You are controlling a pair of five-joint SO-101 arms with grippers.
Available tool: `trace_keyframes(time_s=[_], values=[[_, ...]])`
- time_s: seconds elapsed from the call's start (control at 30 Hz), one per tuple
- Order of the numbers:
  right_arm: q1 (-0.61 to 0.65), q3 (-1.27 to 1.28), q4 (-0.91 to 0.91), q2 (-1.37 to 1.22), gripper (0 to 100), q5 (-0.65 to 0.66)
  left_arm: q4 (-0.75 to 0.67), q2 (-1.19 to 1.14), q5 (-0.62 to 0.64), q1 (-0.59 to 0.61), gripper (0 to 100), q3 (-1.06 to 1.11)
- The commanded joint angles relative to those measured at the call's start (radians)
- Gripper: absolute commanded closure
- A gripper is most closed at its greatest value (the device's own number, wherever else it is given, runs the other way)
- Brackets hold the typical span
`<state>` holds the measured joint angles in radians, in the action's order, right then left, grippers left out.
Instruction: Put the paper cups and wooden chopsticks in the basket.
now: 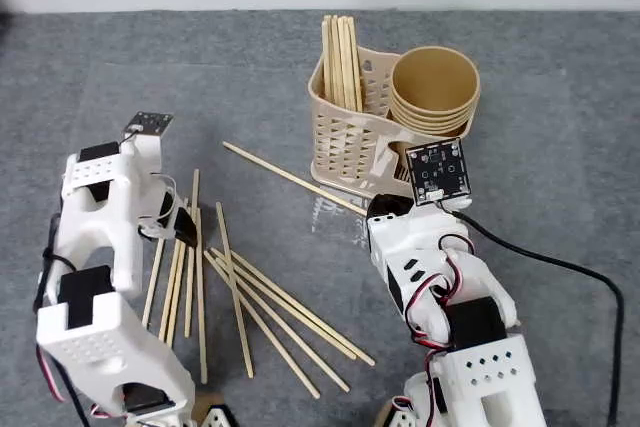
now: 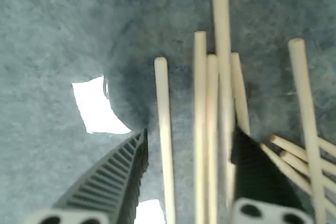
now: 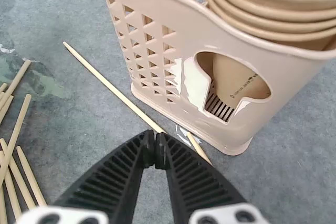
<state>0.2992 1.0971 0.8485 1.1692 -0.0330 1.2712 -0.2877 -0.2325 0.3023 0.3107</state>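
Observation:
A beige basket (image 1: pixel 350 142) stands at the back with stacked paper cups (image 1: pixel 435 87) and several wooden chopsticks (image 1: pixel 340 57) upright in it. Loose chopsticks (image 1: pixel 260 307) lie scattered on the grey mat between the arms. My left gripper (image 2: pixel 189 148) is open and low over a bundle of chopsticks (image 2: pixel 206 129), with several between its fingers. My right gripper (image 3: pixel 156 142) is shut just in front of the basket (image 3: pixel 173 51). Its tips sit over one long chopstick (image 3: pixel 107 87) lying along the basket's foot. The cups (image 3: pixel 273 3) fill the basket's right-hand compartment.
The grey mat (image 1: pixel 560 197) stretches open to the right of the basket and behind it. A black cable (image 1: pixel 580 277) runs along the right side of the right arm. White patches (image 2: pixel 97 111) mark the mat by the left gripper's finger.

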Motion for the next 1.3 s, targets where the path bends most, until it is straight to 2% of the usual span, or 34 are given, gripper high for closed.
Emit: trace_keyframes(time_s=[0.0, 0.23, 0.47, 1.03, 1.2, 1.27], values=[[-0.007, -0.005, -0.001, 0.018, 98.1, -0.012, -0.015, 0.009, -0.003, -0.037, 83, 0.018], [-0.007, -0.005, 0.001, 0.018, 98.1, -0.012, -0.015, 0.009, -0.003, -0.149, 88, 0.097], [-0.007, -0.005, 0.001, 0.018, 98.1, -0.012, -0.014, 0.011, -0.003, -0.173, 99, 0.094], [-0.008, -0.005, 0.001, 0.019, 98.1, -0.012, -0.015, 0.011, -0.006, -0.164, 98, 0.09], [-0.008, -0.005, 0.002, 0.019, 98.1, -0.012, -0.017, 0.011, -0.003, -0.13, 86, 0.088], [-0.008, -0.005, 0.002, 0.019, 98.1, -0.012, -0.017, 0.011, -0.003, -0.115, 85, 0.088]])
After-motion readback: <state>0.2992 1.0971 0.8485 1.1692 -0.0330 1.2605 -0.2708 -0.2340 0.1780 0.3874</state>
